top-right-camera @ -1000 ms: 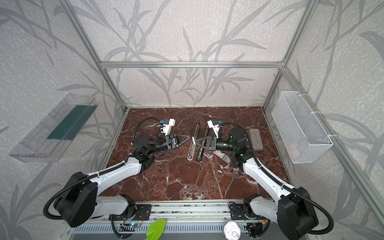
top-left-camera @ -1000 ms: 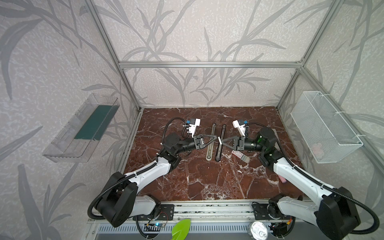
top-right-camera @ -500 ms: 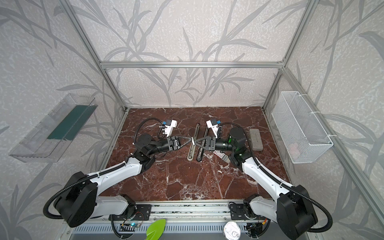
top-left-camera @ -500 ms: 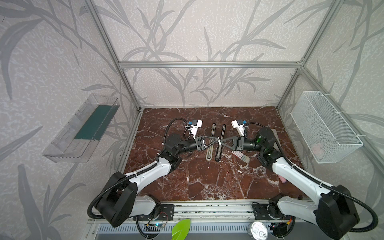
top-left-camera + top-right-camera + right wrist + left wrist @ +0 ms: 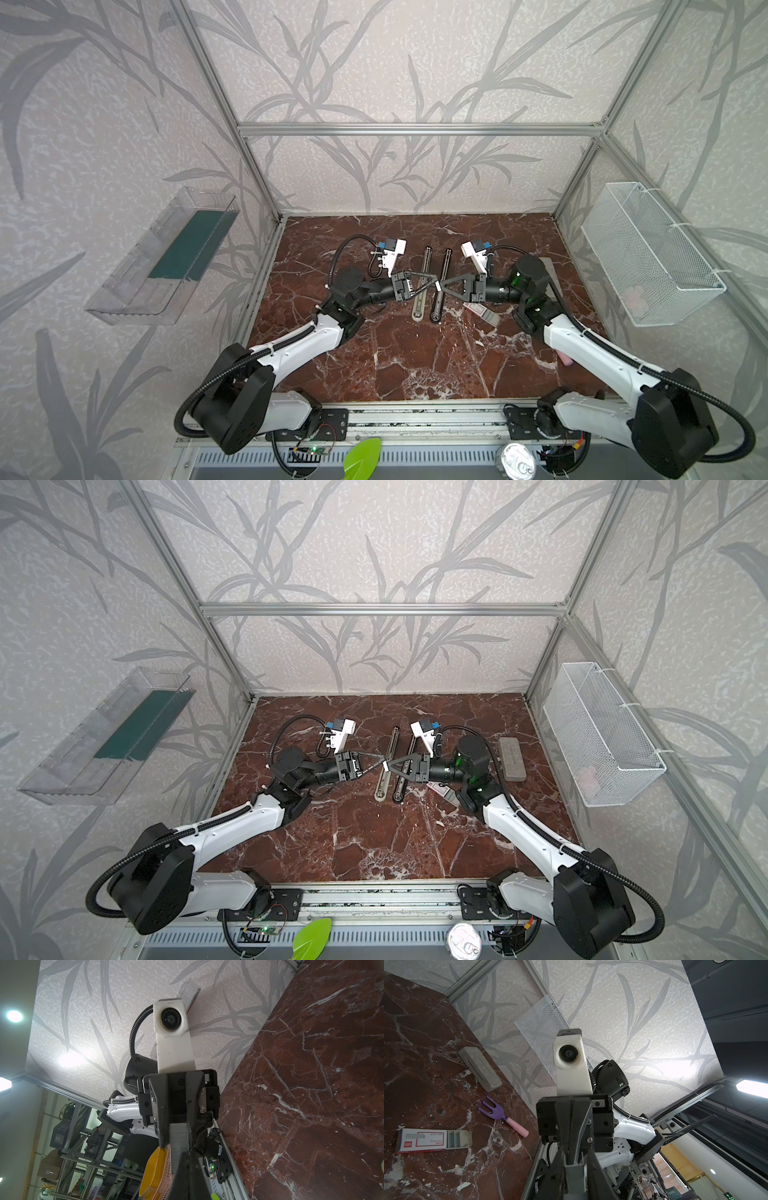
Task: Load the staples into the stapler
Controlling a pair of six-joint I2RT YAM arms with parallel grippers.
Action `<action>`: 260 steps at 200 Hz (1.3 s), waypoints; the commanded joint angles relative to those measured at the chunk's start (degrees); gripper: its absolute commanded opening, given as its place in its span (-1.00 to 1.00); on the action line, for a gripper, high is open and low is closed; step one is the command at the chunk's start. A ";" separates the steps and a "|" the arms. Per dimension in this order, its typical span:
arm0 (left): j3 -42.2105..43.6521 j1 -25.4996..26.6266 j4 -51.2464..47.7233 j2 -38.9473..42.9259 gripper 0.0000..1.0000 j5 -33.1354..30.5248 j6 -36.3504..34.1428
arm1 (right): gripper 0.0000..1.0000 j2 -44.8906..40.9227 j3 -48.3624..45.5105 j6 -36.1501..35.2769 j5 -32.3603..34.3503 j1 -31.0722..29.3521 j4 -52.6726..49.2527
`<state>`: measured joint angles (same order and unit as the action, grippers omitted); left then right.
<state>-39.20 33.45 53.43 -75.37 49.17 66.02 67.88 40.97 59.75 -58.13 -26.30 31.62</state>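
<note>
Staple box (image 5: 482, 313) lies open on red marble worktop (image 5: 415, 365), just right of frame ctr in a top view, beside opened stapler (image 5: 426, 262). R hand (image 5: 441, 286) pinches staple strip (image 5: 179, 1136); L hand (image 5: 434, 284) flanks it, grip unclear. Leaf-print walls (image 5: 415, 174) around; wire basket (image 5: 648, 249) on right wall.

Soft, even white light fills both top views, shadows faint on the surface (image 5: 415, 353). Wrist views bow at the edges; glare blooms on the wall (image 5: 675, 1068), a lamp (image 5: 14, 1016) flares.
</note>
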 commanded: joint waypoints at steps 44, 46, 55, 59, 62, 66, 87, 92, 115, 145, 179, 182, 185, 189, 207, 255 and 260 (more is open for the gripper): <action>-1.65 0.30 0.97 0.84 -0.72 0.58 -0.63 | -1.00 0.39 -0.05 -1.20 -0.06 -0.35 -0.44; -1.71 0.30 0.91 0.89 -0.73 0.58 -0.63 | -1.00 0.36 -0.04 -1.21 -0.06 -0.33 -0.49; -1.73 0.30 0.93 0.97 -0.74 0.58 -0.63 | -1.00 0.41 -0.01 -1.21 -0.06 -0.34 -0.59; -1.71 0.30 0.81 0.93 -0.75 0.57 -0.63 | -1.00 0.35 -0.04 -1.28 -0.06 -0.34 -0.59; -1.71 0.30 0.78 0.96 -0.75 0.56 -0.65 | -1.00 0.33 -0.02 -1.30 -0.06 -0.38 -0.66; -1.73 0.30 0.68 0.95 -0.75 0.58 -0.71 | -1.00 0.32 -0.09 -1.34 -0.03 -0.34 -0.76; -1.65 0.30 0.13 1.15 -0.78 0.34 -1.02 | -0.92 -0.07 0.16 -2.23 0.46 -0.31 -2.35; -1.67 0.30 -0.13 1.18 -0.79 0.31 -1.14 | -0.88 -0.16 0.23 -2.47 0.55 -0.28 -2.71; -1.57 0.22 -1.57 1.59 -0.80 -0.10 -1.96 | -0.70 -0.65 0.20 -3.56 0.85 0.11 -4.28; -1.35 -0.03 -5.26 2.31 -0.80 -0.82 -3.76 | -0.57 -1.50 -0.49 -3.71 0.73 2.12 -5.52; -1.11 -0.45 -11.70 4.24 -0.80 -2.01 -7.05 | -0.50 -3.60 -0.32 -7.14 2.71 6.21 -13.34; -1.20 -0.51 -12.67 4.52 -0.80 -2.17 -7.48 | -0.48 -3.63 -0.15 -7.78 3.45 6.60 -14.72; -1.16 -0.52 -13.64 4.78 -0.80 -2.28 -8.00 | -0.46 -3.51 0.05 -8.45 4.13 6.86 -16.20; -1.20 -0.49 -14.63 5.12 -0.80 -2.32 -8.52 | -0.44 -3.34 0.28 -9.21 5.14 7.10 -17.76; -0.58 -0.67 -17.38 6.48 -0.80 -2.79 -9.55 | -0.38 -0.10 1.67 -11.93 9.76 7.16 -23.23; -0.77 -0.91 -39.16 12.89 -0.80 -9.98 -18.43 | -0.27 16.44 15.38 -22.65 28.06 5.24 -43.32; -1.00 -0.94 -41.94 13.85 -0.80 -11.12 -19.50 | -0.27 18.38 16.99 -22.81 29.20 5.03 -44.48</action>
<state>-39.24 32.86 26.13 -65.60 43.07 53.52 79.88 51.42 43.18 -39.86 -20.29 -1.32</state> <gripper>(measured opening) 0.124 0.357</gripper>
